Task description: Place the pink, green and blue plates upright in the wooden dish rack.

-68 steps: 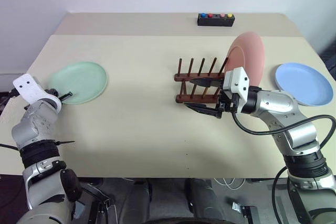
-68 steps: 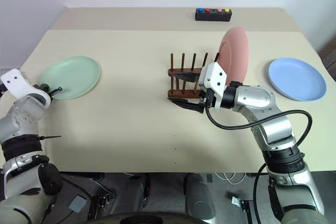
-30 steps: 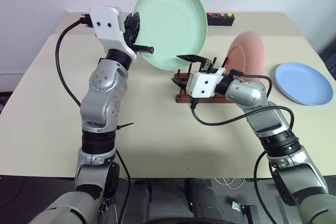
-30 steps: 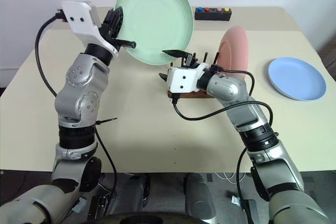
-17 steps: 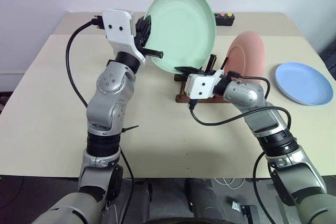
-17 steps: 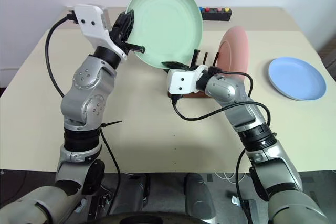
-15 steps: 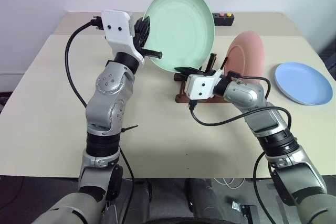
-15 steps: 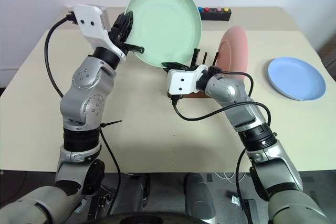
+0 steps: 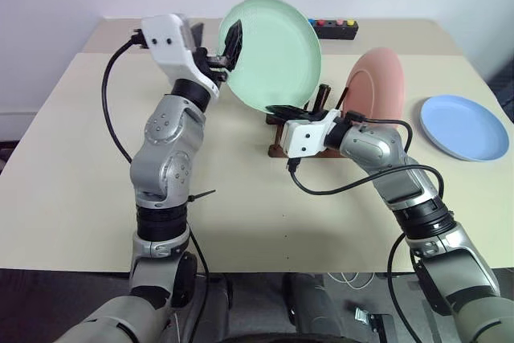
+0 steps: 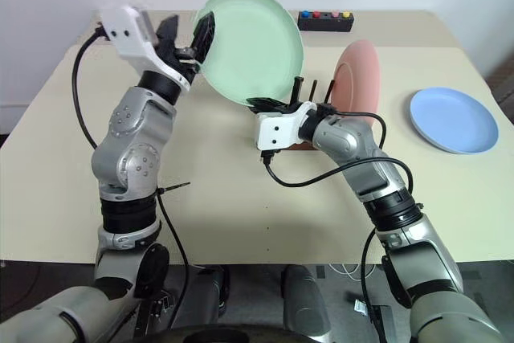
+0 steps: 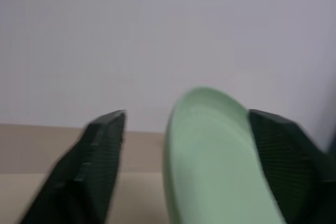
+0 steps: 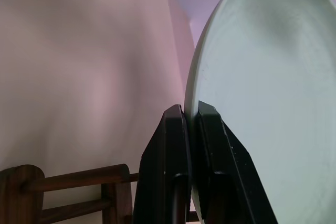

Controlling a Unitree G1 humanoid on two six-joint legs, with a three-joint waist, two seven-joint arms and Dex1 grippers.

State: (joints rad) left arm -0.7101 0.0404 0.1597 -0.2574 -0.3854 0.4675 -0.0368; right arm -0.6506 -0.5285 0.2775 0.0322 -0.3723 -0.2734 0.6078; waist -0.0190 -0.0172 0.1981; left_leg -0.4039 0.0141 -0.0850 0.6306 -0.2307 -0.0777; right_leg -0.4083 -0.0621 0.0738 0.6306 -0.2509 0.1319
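The green plate (image 9: 273, 54) hangs tilted on edge in the air over the wooden dish rack (image 9: 276, 149). My right gripper (image 9: 286, 108) is shut on its lower rim, and the right wrist view shows the fingers (image 12: 176, 145) clamping that rim. My left gripper (image 9: 215, 38) is open, its fingers standing apart on either side of the plate's upper left edge (image 11: 210, 150). The pink plate (image 9: 379, 86) stands upright at the rack's right end. The blue plate (image 9: 464, 126) lies flat on the table at the far right.
A black box with coloured buttons (image 9: 336, 28) sits at the table's back edge. The beige table (image 9: 96, 158) stretches left of the rack. My right forearm and its cable cross in front of the rack.
My right gripper has shut on the green plate's lower rim. My left gripper has opened and let go of the plate's upper edge. The plate has tilted slightly toward the rack.
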